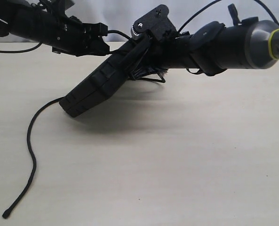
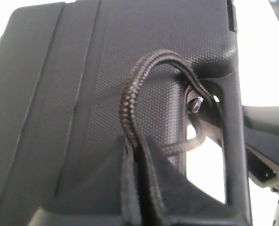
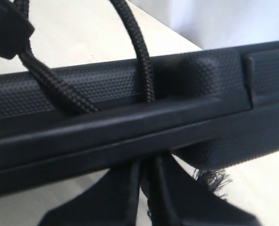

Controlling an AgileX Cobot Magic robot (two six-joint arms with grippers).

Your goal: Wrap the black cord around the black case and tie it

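Pale wood-grain tabletop (image 1: 186, 165) fills most of the exterior view, with a plain whitish backdrop (image 1: 106, 16) behind it. Close in, the left claw (image 2: 138, 159) is clenched on the cord (image 2: 130, 94): its two dark fingers are pressed together with the braided strand pinched between them. From that pinch the cord rises, arches over the textured surface of the case (image 2: 59, 94) and drops into the handle slot (image 2: 206, 169), where a second stretch of it crosses the opening towards the lower centre of the frame. The right claw (image 3: 146, 181) is also clenched, its fingers closed just beneath the long edge of the case on what looks like the frayed end of the cord, since grey fuzzy fibres stick out beside the fingers at the lower right of that frame. Above those fingers two strands of cord run up across the case edge towards the upper left and upper centre of the frame. In the exterior view both arms meet in the upper middle of the frame, the left one reaching in from the upper left and the right one from the upper right, and the case hangs tilted between them. Its raised end sits up by the claws, and its lower corner rests on the tabletop left of centre. From under that lower corner the free length of cord lies on the tabletop, curving out to the left and then down to a tip in the lower left corner of the frame.
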